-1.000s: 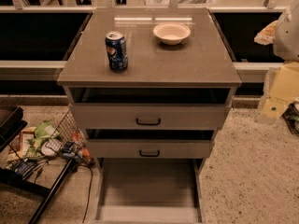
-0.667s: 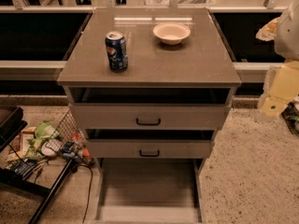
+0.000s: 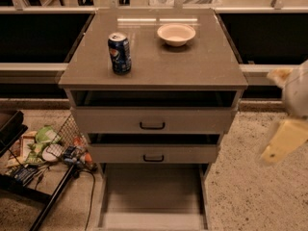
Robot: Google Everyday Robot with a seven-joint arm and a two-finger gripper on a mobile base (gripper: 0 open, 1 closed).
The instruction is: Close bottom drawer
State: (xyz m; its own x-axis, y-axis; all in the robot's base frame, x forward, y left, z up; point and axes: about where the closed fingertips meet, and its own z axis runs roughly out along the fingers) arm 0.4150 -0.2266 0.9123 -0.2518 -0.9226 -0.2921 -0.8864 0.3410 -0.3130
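Cabinet [image 3: 154, 66] comes first, big and grey in the middle. Its bottom drawer [image 3: 153, 194] is pulled far out toward me, low by the floor. The drawer's long way runs from the cabinet out to me, so I think the push must go straight back in. Its front edge sits at the very bottom of my view.

Bare floor [image 3: 250, 186] on the right gives me room. A pile of clutter [image 3: 48, 150] lies left, near the drawer's side.

My pincer [image 3: 284, 141] hangs far right, higher than the drawer and well apart. The drawer lies down and left of it. My pincer is wide open.
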